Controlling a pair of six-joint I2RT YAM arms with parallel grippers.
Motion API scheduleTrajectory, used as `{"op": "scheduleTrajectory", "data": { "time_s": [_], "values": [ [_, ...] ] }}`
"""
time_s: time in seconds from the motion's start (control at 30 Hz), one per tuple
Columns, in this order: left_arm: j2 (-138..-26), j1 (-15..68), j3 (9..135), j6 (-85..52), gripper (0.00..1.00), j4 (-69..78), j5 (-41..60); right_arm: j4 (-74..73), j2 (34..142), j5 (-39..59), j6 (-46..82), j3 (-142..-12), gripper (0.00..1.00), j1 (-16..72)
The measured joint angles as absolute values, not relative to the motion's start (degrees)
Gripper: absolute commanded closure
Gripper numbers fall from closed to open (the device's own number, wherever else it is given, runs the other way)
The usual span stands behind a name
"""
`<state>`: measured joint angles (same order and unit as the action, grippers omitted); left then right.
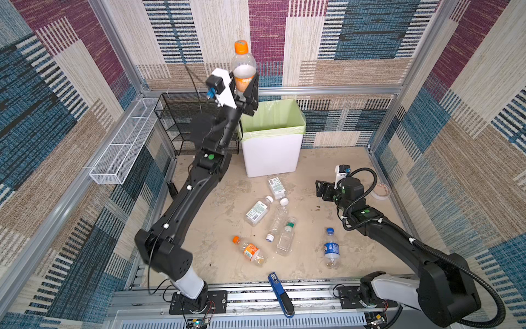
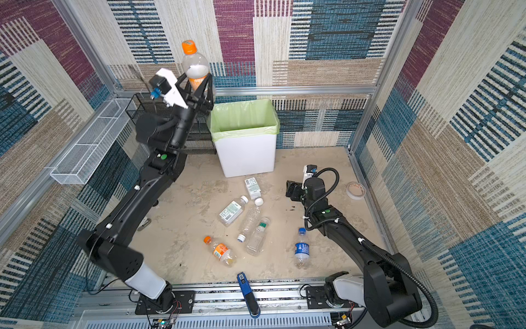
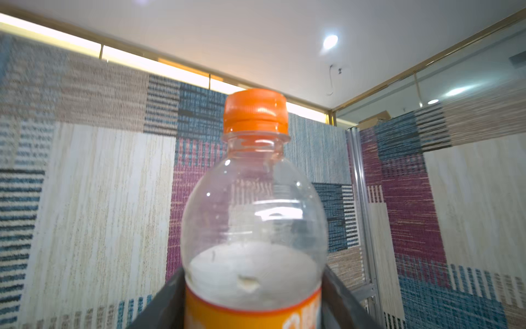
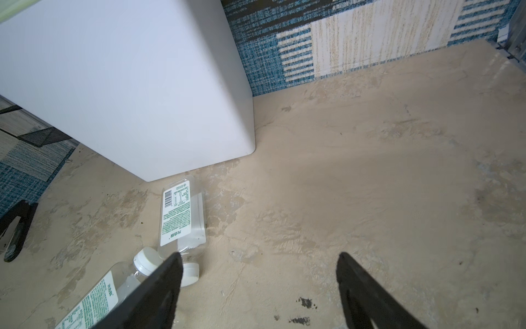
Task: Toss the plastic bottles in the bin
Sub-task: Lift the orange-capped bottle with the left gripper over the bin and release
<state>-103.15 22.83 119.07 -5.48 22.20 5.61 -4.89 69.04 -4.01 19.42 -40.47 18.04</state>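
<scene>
My left gripper (image 1: pixel 245 77) (image 2: pixel 197 77) (image 3: pixel 253 270) is raised high and points upward, shut on an orange-capped bottle (image 1: pixel 243 64) (image 3: pixel 253 199) with an orange label. It hangs just left of the bin's near-left rim. The bin (image 1: pixel 270 159) (image 2: pixel 244 153) (image 4: pixel 128 85) is white with a light green liner. Several bottles lie on the floor before it: a white-labelled one (image 1: pixel 276 186) (image 4: pixel 182 219), another (image 1: pixel 257 210), a clear one (image 1: pixel 278 218), a green-capped one (image 1: pixel 286 236), an orange one (image 1: pixel 250 250) and a blue-labelled one (image 1: pixel 331 249). My right gripper (image 1: pixel 318 189) (image 4: pixel 257 256) hovers open and empty, low, right of the nearest bottle.
A black mesh rack (image 1: pixel 176 122) stands left of the bin behind my left arm. A white wire basket (image 1: pixel 122 148) hangs on the left wall. A tape roll (image 1: pixel 380 190) lies by the right wall. A blue-and-black stapler (image 1: pixel 280 293) rests at the front edge.
</scene>
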Motion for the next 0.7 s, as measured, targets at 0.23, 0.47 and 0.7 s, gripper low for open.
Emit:
{"op": "scheduleTrajectory", "data": {
  "time_s": [0.23,0.47,0.7],
  "values": [
    [-132.7,18.9,165.6,-12.3,0.20,-19.7,11.4,-5.1,63.1,-2.8,19.4,-37.3,0.14,18.1],
    [-111.8,18.4,134.6,-14.8,0.17,-17.3,12.4,-5.0,60.1,-2.8,19.2,-35.9,0.14,18.1],
    [-93.7,18.4,110.4,-11.9,0.16,-8.3,13.7,2.8,62.6,-4.5,19.0,-38.9,0.13,18.1]
  ]
}}
